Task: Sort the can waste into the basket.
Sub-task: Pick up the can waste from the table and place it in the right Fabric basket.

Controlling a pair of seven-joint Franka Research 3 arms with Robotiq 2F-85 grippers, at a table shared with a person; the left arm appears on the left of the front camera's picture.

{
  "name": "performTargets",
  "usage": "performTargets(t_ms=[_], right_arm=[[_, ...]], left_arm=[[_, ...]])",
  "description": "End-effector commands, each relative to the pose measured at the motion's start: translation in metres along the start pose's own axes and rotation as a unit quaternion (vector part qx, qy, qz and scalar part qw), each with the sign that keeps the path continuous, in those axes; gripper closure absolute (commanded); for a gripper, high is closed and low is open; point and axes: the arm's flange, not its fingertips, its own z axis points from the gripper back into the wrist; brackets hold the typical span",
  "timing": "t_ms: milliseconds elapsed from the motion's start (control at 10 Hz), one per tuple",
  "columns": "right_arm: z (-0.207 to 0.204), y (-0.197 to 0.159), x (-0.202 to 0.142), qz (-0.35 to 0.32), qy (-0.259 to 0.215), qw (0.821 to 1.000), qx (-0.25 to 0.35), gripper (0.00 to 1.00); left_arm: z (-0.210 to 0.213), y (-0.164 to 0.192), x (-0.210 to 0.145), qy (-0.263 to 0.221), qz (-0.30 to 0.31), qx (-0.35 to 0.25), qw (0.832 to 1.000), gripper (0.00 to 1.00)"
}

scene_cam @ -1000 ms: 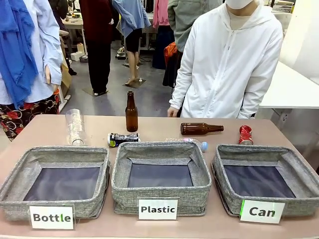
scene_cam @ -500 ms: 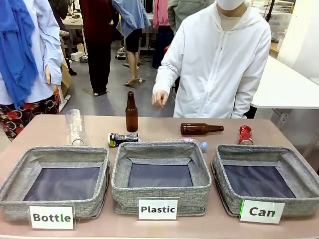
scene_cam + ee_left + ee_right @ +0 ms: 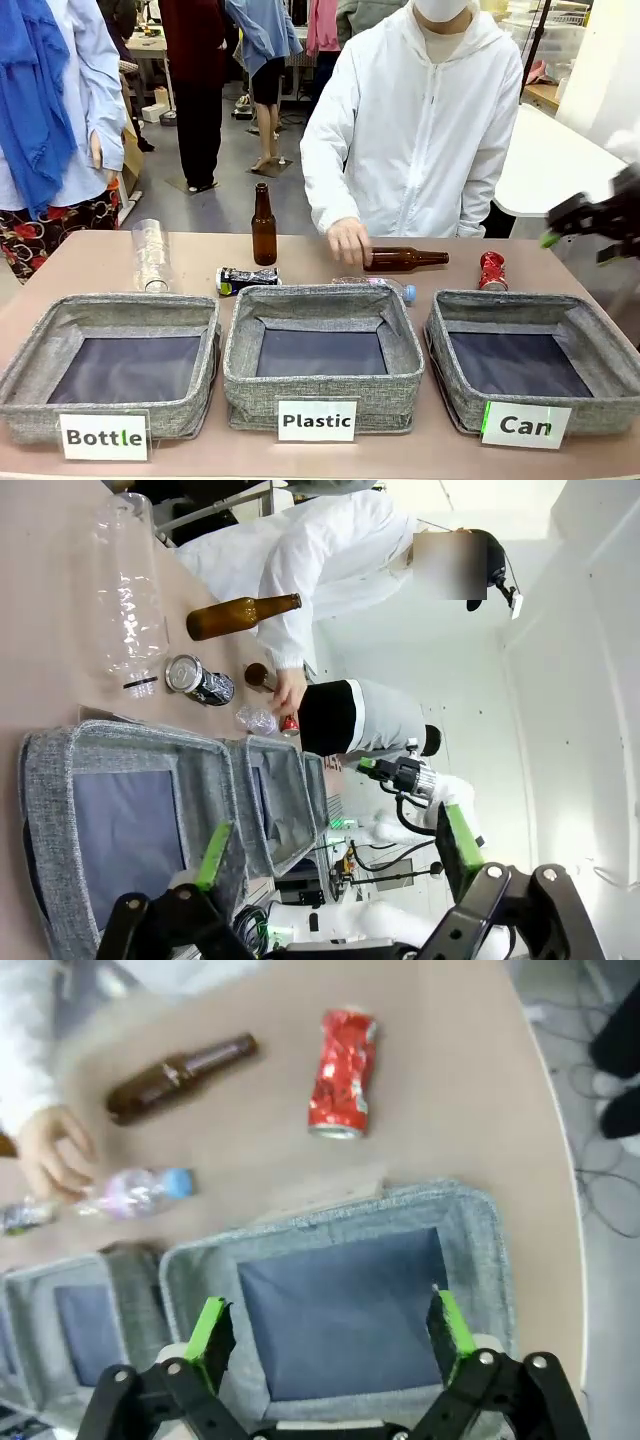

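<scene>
Front view vs. 0.5 s ago:
- right gripper (image 3: 578, 247) now in at the right edge, raised above the far right of the table (image 3: 60, 265), motion-blurred. No arm in frame before.
- person's hand (image 3: 348, 240) down at table level, at the base end of the lying brown bottle (image 3: 400, 259). Held at waist level before. Fingers loosely curled; contact with the bottle not resolvable.
- all waste items and all three baskets unmoved.

Task items:
- red can (image 3: 491, 270): crumpled, on its side, just beyond the far rim of the Can basket (image 3: 610, 405), right of the lying bottle's neck.
- black can (image 3: 247, 279): on its side, beyond the gap between Bottle basket (image 3: 180, 405) and Plastic basket (image 3: 320, 385), near the foot of the standing brown bottle (image 3: 264, 228).
- nothing inside the Can basket, dark lining bare.

Other items:
- clear plastic bottle (image 3: 151, 255) on its side at far left.
- crushed plastic bottle (image 3: 385, 285) with blue cap just behind the far rim of the Plastic basket.

Right wrist view:
- right gripper (image 3: 328, 1328) spread wide, nothing between the green pads.
- looks down on the Can basket (image 3: 480, 1260), red can (image 3: 342, 1073) beyond its far rim.
- lying brown bottle (image 3: 180, 1078), person's hand (image 3: 55, 1150) and crushed plastic bottle (image 3: 140, 1190) off to the left, blurred.

Left wrist view:
- left gripper (image 3: 336, 848) likewise spread, holding nothing.
- Bottle basket (image 3: 50, 810) ahead, with black can (image 3: 197, 679), clear plastic bottle (image 3: 125, 590) and standing brown bottle (image 3: 240, 616) beyond it.
- right gripper (image 3: 400, 773) small in the distance.
</scene>
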Motion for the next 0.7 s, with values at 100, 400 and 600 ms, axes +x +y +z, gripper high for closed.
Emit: performTargets(t_ms=[100,400,600], right_arm=[[0.0,0.0,0.0,0.0,0.0,1.0,0.0,0.0],[-0.009,0.017,-0.01,-0.014,-0.006,0.997,-0.072,0.0],[-0.028,0.015,0.03,0.007,0.035,0.998,-0.06,0.0]], left_arm=[[0.001,-0.001,-0.001,-0.002,-0.011,-0.01,1.0,0.0],[0.001,-0.001,-0.001,-0.002,-0.011,-0.01,1.0,0.0],[0.001,-0.001,-0.001,-0.002,-0.011,-0.01,1.0,0.0]])
